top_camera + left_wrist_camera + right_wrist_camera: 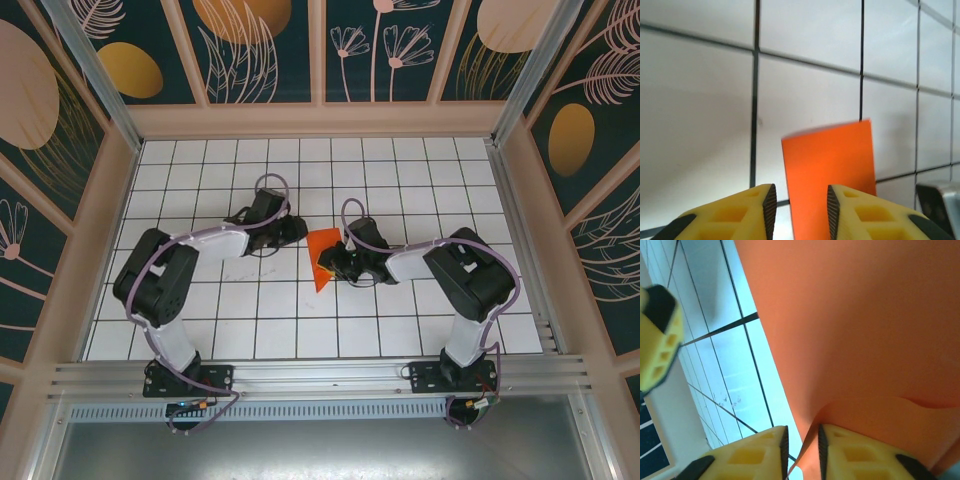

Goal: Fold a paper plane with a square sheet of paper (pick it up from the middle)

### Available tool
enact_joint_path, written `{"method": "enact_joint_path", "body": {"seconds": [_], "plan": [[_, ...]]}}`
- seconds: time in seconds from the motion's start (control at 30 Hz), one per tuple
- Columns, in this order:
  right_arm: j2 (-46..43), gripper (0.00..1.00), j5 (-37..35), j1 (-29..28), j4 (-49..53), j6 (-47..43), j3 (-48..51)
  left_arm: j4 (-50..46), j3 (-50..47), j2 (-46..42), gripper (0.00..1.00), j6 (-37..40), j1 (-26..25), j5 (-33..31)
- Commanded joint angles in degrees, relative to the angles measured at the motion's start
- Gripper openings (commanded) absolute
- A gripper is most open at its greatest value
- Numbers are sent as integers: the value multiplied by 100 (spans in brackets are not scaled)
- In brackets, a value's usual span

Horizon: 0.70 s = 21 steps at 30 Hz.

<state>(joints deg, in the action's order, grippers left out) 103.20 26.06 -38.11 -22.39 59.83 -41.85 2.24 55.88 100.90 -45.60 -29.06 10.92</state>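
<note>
Two arms reach from the near edge of the tiled table (250, 320) toward its middle, and the orange-red sheet of paper (322, 256) sits between their tips, on open tile rather than in any tray or box.

Closest to the right wrist camera, the right gripper (803, 440) has its jaws a little apart. A curled edge of the paper stands in the gap, and pale tile shows beside it, so it does not look firmly pinched. The left gripper (800, 200) also has its jaws spread. One end of the paper runs between the yellow fingers (762, 205), with a gap on one side.

From above the paper looks narrow, with a pointed near end, so I judge it partly folded. Whether it lies flat or is tilted up I cannot tell.

I expect it to handle as very light, thin and limp. It should crease at any hard squeeze, slide on smooth tile, and sag if held by a corner. The best hold is probably a gentle pinch across the doubled layers near the middle, where it is stiffest.

Farther back, the tiles run to the leaf-painted wall panels (320, 50).
</note>
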Motion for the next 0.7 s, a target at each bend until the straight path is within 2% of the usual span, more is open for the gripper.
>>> {"method": "enact_joint_path", "body": {"seconds": [0.0,0.13,0.5,0.67], "plan": [[157,32,-198,-21,297,-112,-11,-221,-272,-392,38,-200,127,-395],[128,37,-241,-20,362,-129,1,-75,-458,-583,41,-250,142,-190],[85,44,-277,-9,402,-162,79,562,-1001,-883,41,-366,113,657],[75,41,-308,9,479,-178,99,692,-1132,-932,36,-379,12,844]]}}
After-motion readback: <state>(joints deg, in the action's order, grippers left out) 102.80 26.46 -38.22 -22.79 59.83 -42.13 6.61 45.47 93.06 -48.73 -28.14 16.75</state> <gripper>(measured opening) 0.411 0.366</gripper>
